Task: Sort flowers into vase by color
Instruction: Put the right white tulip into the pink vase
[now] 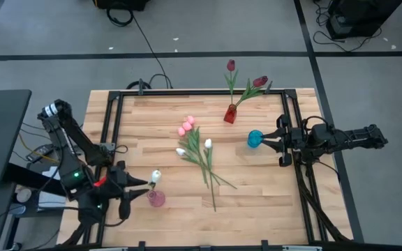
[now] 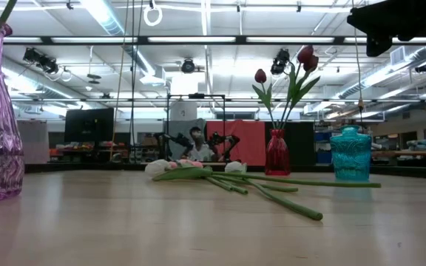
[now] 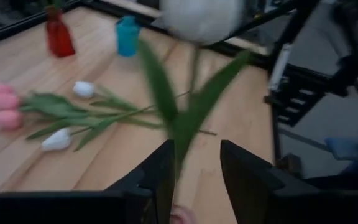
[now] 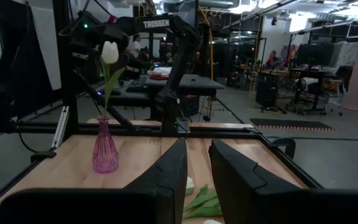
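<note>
Left end effector [image 1: 135, 189] sits just left of the pink vase [image 1: 156, 199], fingers apart with a white tulip [image 1: 155, 176] standing in that vase between them. Mid-surface lies a loose bunch of pink and white flowers [image 1: 197, 150]. Far side, two dark red tulips [image 1: 245, 82] stand in the red vase [image 1: 229, 113]. Right end effector [image 1: 283, 144], fingers apart, waits beside the blue vase [image 1: 255, 139].

White tulip [image 3: 201, 18] blurred, top cut off, perhaps out of focus.
</note>
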